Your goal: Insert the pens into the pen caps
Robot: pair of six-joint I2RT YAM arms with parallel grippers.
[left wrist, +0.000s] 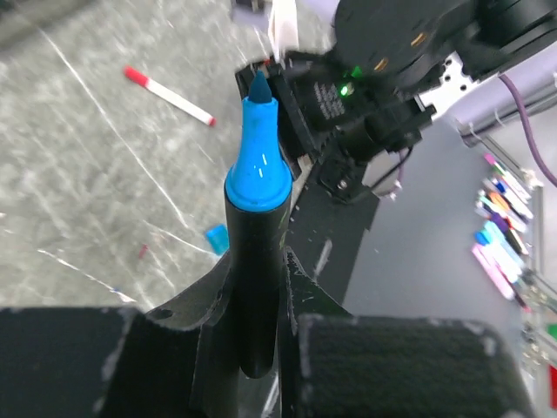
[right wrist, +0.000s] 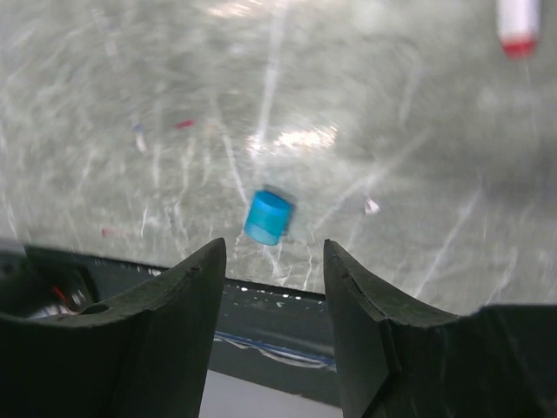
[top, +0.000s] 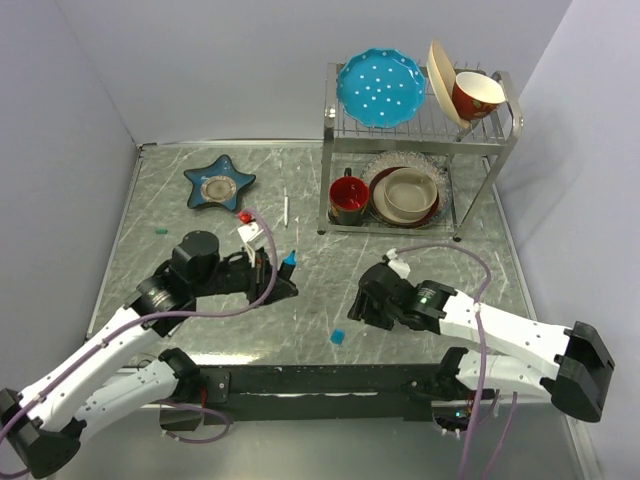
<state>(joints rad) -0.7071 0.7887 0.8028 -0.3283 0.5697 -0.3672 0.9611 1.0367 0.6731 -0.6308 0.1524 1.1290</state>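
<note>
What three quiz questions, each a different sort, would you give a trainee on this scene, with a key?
1. What does the left gripper hold? A a red-tipped pen; B the marker; C a teal cap.
2. True or false: the right gripper is open, and the blue cap lies on the table, ungripped.
3. Fill in: the marker's bare tip is coloured ____.
Key: 1 B; 2 true; 3 blue.
</note>
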